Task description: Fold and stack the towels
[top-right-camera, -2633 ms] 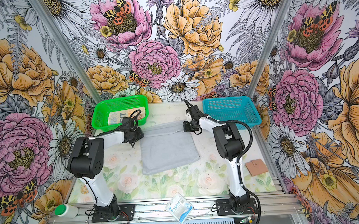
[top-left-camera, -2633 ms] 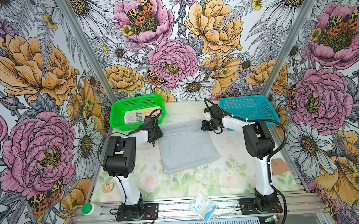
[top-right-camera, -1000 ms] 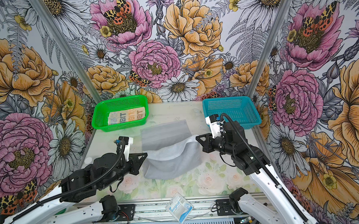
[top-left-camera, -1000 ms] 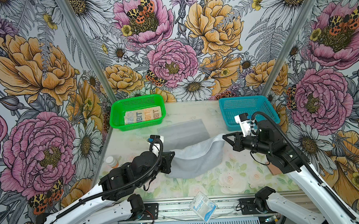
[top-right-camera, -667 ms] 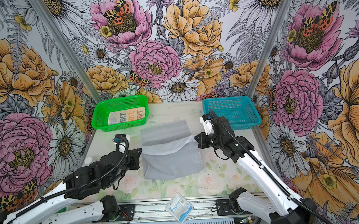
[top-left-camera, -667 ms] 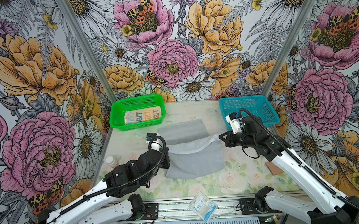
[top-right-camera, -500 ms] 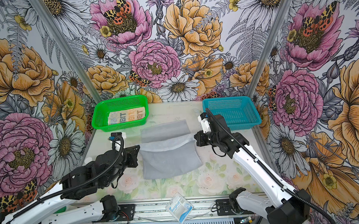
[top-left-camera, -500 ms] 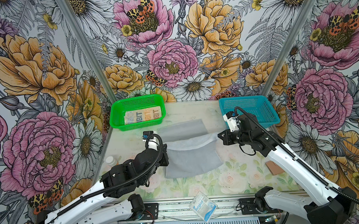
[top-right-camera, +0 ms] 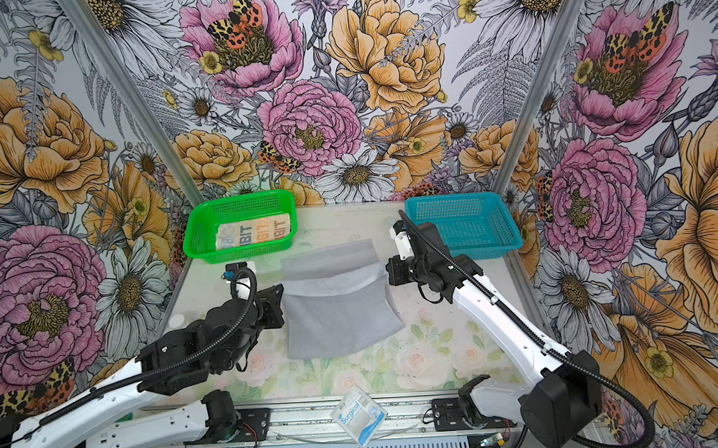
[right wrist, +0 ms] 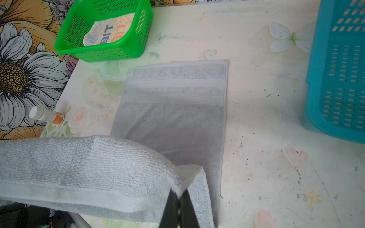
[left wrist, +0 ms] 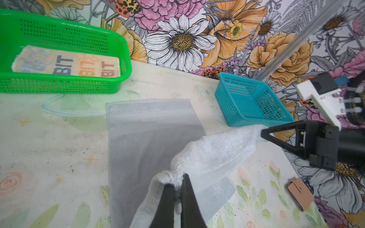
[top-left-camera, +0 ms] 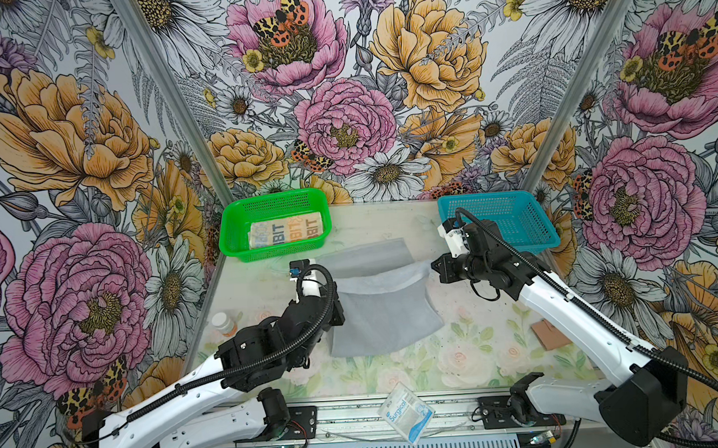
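A plain light grey towel point(top-left-camera: 384, 315) point(top-right-camera: 341, 321) lies in the middle of the table, partly doubled over. One of its edges is lifted and stretched between my two grippers, above the flat part that reaches toward the far side point(left wrist: 138, 142) point(right wrist: 173, 118). My left gripper point(top-left-camera: 337, 282) point(left wrist: 176, 182) is shut on the left corner of that edge. At the right corner my right gripper point(top-left-camera: 432, 267) point(right wrist: 178, 192) is shut on it too. A folded towel with "RABBIT" lettering point(top-left-camera: 285, 232) point(left wrist: 65, 65) lies in the green basket point(top-left-camera: 273, 195).
An empty blue basket point(top-left-camera: 485, 195) stands at the far right, close behind my right gripper. A small white and orange bottle point(top-left-camera: 222, 323) lies at the table's left edge, and a brown card point(top-left-camera: 549, 333) at the right. A "Surgical" packet point(top-left-camera: 405, 412) rests on the front rail.
Over the last second both grippers have carried the held edge of the grey towel toward the far side. The sag between them has drawn tighter. Both stayed shut.
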